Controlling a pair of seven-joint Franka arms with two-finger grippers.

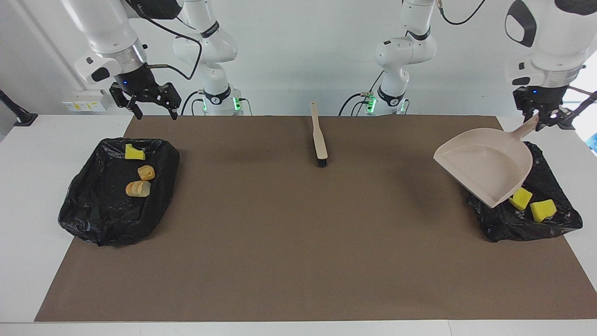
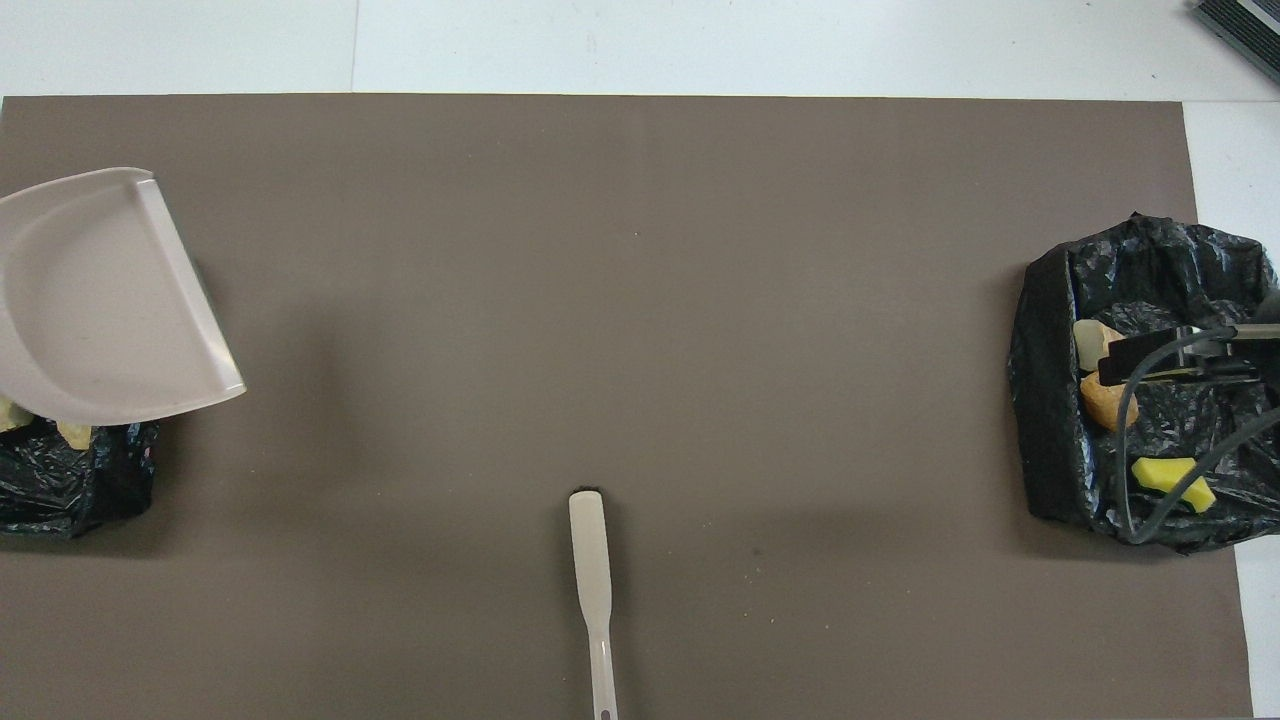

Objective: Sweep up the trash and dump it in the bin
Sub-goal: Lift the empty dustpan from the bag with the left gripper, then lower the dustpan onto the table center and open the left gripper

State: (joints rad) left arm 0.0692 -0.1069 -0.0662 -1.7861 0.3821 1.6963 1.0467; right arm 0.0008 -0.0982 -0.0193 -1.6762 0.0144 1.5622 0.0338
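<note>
The beige dustpan (image 1: 485,170) (image 2: 100,300) hangs empty and tilted over the black-bagged bin (image 1: 555,224) (image 2: 70,485) at the left arm's end. My left gripper (image 1: 536,119) is shut on its handle. Two yellow sponge pieces of trash (image 1: 521,199) (image 1: 543,210) lie in that bin; bread pieces show past the pan's edge too. My right gripper (image 1: 155,109) hangs open and empty over the robots' side of the other bin (image 1: 116,210) (image 2: 1045,400). That bin holds a yellow sponge (image 1: 134,152) (image 2: 1170,480) and two bread pieces (image 1: 146,173) (image 1: 138,188).
The beige brush (image 1: 319,140) (image 2: 592,580) lies on the brown mat (image 1: 298,233) near the robots, midway between the arms, handle toward them. White table shows around the mat.
</note>
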